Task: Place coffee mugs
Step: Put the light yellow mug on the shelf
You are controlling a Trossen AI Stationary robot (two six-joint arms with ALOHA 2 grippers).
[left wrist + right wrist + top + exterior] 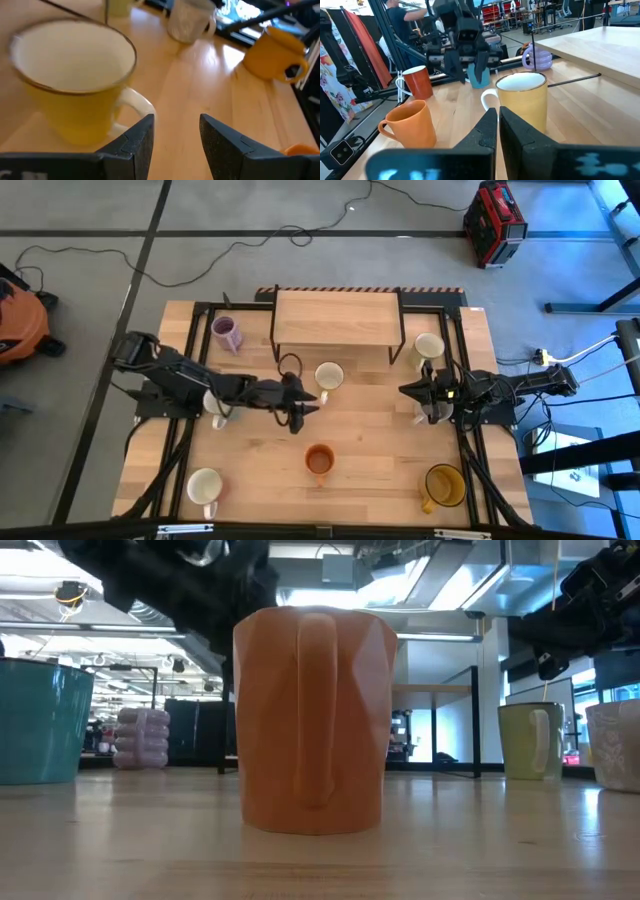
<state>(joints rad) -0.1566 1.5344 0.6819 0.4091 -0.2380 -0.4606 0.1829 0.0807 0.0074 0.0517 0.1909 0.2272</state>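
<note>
The left gripper [176, 145] hovers with jaws apart just beside the handle of the cream mug [75, 80] on the worktop [200, 90], likely lining up a grasp, while the right gripper [498, 131] waits, jaws together.

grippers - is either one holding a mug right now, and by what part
Nothing is held. The left gripper is open, its fingers just short of the pale yellow ceramic mug's white handle. The right gripper is shut on nothing.
</note>
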